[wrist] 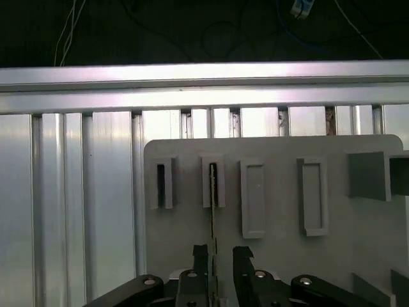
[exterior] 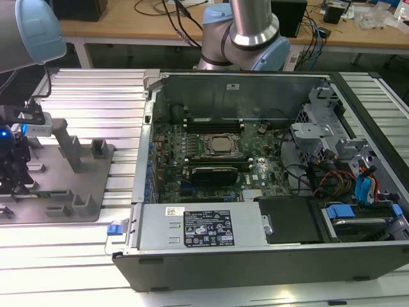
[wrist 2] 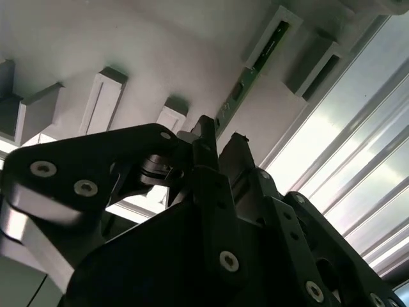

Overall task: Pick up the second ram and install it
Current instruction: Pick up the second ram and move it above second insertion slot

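The second ram (wrist: 213,211) is a thin green stick standing on its edge in a slotted holder (wrist: 213,184) on the grey fixture plate (wrist: 275,256). In the second wrist view the ram (wrist 2: 255,64) runs from that holder down between my fingers. My gripper (wrist: 220,251) is open, one black finger (wrist: 200,254) close on one side of the stick and the other a small gap away. In the exterior view my gripper (exterior: 13,169) hangs low over the fixture plate (exterior: 77,192) at the exterior view's left, well away from the open computer case (exterior: 255,256).
The plate carries several more grey holder blocks (wrist: 252,198) and posts (exterior: 67,144). It rests on a ribbed aluminium table (exterior: 96,96). The case holds the motherboard (exterior: 217,147) with long black slots (exterior: 211,119), a power supply (exterior: 201,227) and drive cages (exterior: 332,141).
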Action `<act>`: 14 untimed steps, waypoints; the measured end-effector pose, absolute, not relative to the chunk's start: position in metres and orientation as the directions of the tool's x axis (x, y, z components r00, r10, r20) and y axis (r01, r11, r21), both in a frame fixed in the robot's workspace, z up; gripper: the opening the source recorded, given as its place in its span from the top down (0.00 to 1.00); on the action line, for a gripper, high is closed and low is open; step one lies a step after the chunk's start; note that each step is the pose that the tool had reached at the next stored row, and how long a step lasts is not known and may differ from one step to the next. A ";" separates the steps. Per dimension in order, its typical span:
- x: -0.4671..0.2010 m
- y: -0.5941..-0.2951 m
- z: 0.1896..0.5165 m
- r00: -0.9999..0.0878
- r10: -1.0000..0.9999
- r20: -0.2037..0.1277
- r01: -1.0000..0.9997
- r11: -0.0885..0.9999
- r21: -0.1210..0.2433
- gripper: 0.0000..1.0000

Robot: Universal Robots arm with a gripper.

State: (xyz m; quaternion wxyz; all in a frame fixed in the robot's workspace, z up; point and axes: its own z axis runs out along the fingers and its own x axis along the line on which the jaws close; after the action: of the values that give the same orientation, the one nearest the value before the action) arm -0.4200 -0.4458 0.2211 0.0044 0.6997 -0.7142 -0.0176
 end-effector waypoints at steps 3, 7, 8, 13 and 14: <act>-0.421 -0.446 0.217 -0.006 -1.000 -0.018 -0.999 0.006 0.031 0.72; -0.422 -0.446 0.211 0.003 -1.000 -0.013 -1.000 -0.004 0.031 0.72; -0.423 -0.445 0.210 0.006 -1.000 -0.011 -0.999 -0.006 0.031 0.72; -0.423 -0.443 0.207 0.010 -1.000 -0.006 -0.999 -0.010 0.031 0.72; -0.423 -0.443 0.208 0.009 -1.000 -0.006 -0.999 -0.010 0.032 0.72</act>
State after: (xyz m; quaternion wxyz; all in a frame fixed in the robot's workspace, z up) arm -0.4234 -0.4432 0.2080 0.0090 0.7104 -0.7036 -0.0133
